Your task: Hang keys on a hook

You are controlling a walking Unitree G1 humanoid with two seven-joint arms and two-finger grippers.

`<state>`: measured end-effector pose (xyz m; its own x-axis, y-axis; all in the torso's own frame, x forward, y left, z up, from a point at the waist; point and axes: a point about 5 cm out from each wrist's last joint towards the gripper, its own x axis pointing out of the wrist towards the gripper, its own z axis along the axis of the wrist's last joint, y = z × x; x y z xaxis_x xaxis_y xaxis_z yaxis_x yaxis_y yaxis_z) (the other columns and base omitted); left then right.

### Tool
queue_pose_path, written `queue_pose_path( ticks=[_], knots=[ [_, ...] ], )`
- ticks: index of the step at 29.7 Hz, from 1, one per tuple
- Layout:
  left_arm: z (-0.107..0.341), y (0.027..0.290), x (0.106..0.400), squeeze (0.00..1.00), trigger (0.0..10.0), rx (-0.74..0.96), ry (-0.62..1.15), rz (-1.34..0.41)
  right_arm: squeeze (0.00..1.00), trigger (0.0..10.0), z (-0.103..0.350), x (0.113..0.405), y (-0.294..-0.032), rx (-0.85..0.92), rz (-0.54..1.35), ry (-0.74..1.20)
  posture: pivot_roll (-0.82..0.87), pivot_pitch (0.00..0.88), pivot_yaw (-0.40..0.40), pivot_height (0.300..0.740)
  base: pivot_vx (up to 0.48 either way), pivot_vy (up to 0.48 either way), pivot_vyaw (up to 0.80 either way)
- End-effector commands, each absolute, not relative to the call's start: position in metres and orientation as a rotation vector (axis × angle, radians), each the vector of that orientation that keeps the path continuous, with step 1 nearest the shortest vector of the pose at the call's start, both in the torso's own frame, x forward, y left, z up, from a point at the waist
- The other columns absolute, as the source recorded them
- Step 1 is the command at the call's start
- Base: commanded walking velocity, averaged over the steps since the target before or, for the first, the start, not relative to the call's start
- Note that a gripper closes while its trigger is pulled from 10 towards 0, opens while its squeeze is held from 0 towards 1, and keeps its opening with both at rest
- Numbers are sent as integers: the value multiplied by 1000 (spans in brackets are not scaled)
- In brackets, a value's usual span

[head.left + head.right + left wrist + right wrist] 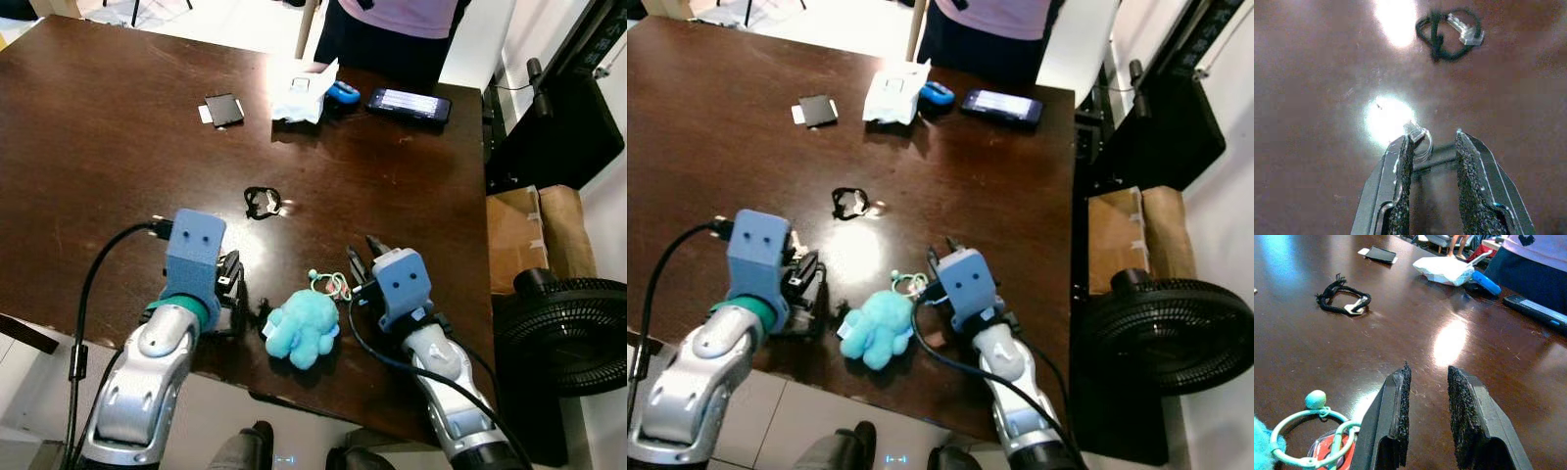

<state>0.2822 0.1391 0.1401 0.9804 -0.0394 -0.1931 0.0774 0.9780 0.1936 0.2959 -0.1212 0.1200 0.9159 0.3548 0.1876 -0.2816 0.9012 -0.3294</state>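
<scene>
Dark brown glossy wooden table [118, 127]: seen from above, with bright glare patches on its top.

Turquoise plush octopus keychain [302, 327]: lying near the table's front edge, between the two grippers. A pale mint ring with a small bead [1305, 438] is attached at its upper end, and a red tag is partly visible under the ring. No writing on the tag can be read.

Right gripper [1427, 382]: set low over the table just beside the mint ring, on the ring's right. Its two black fingers are held slightly apart, and nothing is gripped between them.

Left gripper [1432, 147]: placed to the left of the plush, close to the table top. Its fingers are parted; a small clear plastic hook piece [1418, 139] is seen against the tip of one finger, but whether it is held cannot be told.

Black cord loop with a clear clip [263, 202]: lying mid-table, well apart from both grippers.

At the far edge are catalogued a small black card-like item [223, 109], a crumpled white paper packet [304, 90], a blue object [343, 93] and a black smartphone with a lit screen [409, 103]; the screen text is too small to read.

A person in a lilac top [392, 24] is standing at the far edge. A black floor fan [563, 328] is placed to the right of the table.
</scene>
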Motion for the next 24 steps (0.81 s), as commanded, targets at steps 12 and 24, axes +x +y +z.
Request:
queue_pose_path(
  ticks=[12, 24],
  knots=[
    [115, 145, 274, 0, 10000, 283, 263, -8, 0, 10000, 111, 290, -121, -305, 349, -221, 58, 139, 79, 740, 0, 0, 0],
    [134, 133, 274, 0, 10000, 9, 201, -76, 0, 10000, 110, 289, -122, -306, 353, -214, 61, 150, 71, 740, 0, 0, 0]
  ],
)
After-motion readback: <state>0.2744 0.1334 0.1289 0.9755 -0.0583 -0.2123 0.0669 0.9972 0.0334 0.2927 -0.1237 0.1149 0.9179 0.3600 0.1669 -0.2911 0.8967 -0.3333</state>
